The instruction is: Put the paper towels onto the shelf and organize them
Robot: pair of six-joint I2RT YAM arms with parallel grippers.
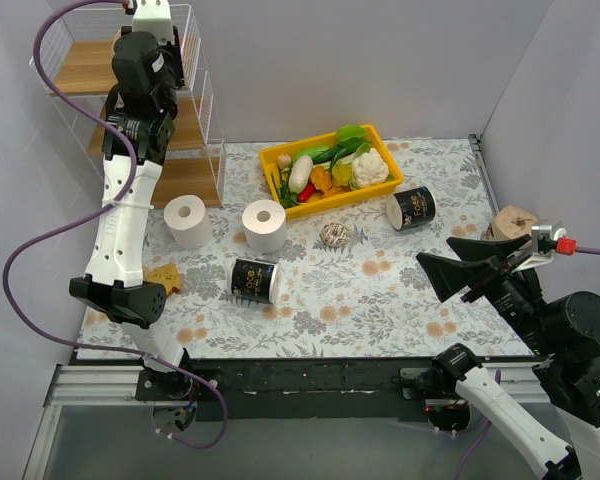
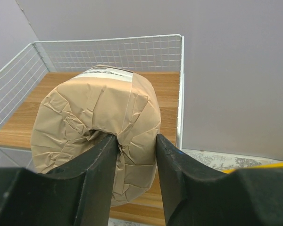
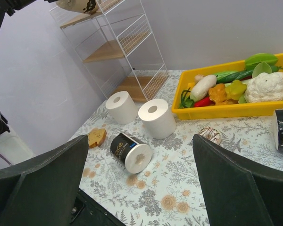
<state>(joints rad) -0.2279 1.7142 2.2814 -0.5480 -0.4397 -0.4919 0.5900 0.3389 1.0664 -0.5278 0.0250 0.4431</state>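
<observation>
At the far left of the top view, the left arm [image 1: 130, 190] is reaching up to the top tier of the shelf [image 1: 80, 68], and its wrist is covering whatever it is carrying. A white roll [image 1: 188, 220] and a second white roll [image 1: 264, 225] are standing upright, apart, near the shelf foot. A black roll [image 1: 253, 281] is lying on its side just in front of them. A second black roll [image 1: 412, 208] is lying just beside the right corner of the bin [image 1: 300, 143]. A tan roll [image 1: 510, 222] is sitting at the right edge of the table [image 1: 380, 300]. A ball [image 1: 333, 235] is resting between the bin and the black roll, and a bread slice [image 1: 162, 278] is lying near the left arm. The right gripper [image 1: 470, 265] is hovering above the right side of the table, fingers spread wide and released.

Through the left wrist view, the left gripper [image 2: 137, 139] is clenching the held tan roll [image 2: 94, 108]. One finger is pressing into the crumpled centre of the end face and the other is bearing on the outside. This roll is hanging at the open front of a wire-walled tier, over its wooden board. Whether it is touching the board cannot be told.

Through the right wrist view, both fingers are standing wide apart. Between them the black roll is showing its white end, with both white rolls upright behind it. The held tan roll is showing at the upper edge, above the top tier.
</observation>
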